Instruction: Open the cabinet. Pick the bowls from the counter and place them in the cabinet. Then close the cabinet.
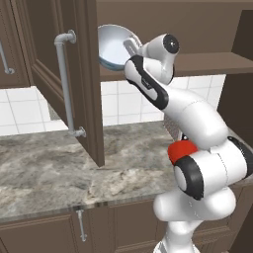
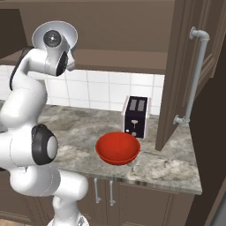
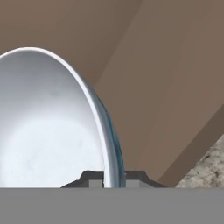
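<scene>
White bowl held up at the open cabinet, red bowl on the bench.

The cabinet (image 1: pixel 207 29) stands open — its left door (image 1: pixel 74 84) swings out over the bench (image 1: pixel 49 163), its right door (image 2: pixel 190 66) likewise, each with a long silver bar handle (image 1: pixel 66 84). The arm reaches up to the brown shelf (image 1: pixel 217 63). On the bench, the toaster (image 2: pixel 136 116) stands by the tiled wall, and the red bowl (image 2: pixel 118 148) sits just in front of it, near the front edge. The white bowl (image 3: pixel 52 122) is tilted on edge at shelf height, with a blue pattern outside. The hand (image 3: pixel 111 178) pinches its rim — one finger inside, one outside.
</scene>
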{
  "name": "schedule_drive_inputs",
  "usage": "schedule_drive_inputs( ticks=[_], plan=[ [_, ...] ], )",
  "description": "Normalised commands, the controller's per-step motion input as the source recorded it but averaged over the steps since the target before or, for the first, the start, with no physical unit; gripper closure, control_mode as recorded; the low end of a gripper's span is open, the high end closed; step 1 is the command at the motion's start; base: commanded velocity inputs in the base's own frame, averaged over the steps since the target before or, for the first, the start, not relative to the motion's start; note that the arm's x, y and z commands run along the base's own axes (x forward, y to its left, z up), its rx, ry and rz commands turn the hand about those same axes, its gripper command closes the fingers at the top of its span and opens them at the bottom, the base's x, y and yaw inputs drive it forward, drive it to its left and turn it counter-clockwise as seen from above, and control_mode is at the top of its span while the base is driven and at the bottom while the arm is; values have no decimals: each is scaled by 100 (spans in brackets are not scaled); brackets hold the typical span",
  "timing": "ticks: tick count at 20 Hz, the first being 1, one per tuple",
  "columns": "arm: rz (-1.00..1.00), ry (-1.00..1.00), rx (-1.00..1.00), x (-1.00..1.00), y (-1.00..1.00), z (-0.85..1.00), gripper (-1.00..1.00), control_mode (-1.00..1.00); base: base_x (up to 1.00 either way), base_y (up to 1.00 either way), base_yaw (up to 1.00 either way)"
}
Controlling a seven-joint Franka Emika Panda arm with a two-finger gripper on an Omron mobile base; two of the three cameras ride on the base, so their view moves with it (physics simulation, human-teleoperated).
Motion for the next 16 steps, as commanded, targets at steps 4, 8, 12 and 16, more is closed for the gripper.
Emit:
schedule_drive_inputs(
  ticks=[4,8,12,16],
  plan=[
    [0,2,0,21,1,-16,100,-100,0,0,0],
    [0,2,0,21,4,-15,100,-100,0,0,0],
    [0,3,0,4,22,-4,-100,-100,0,0,0],
    [0,-2,0,0,26,19,-100,-100,0,0,0]
  ],
)
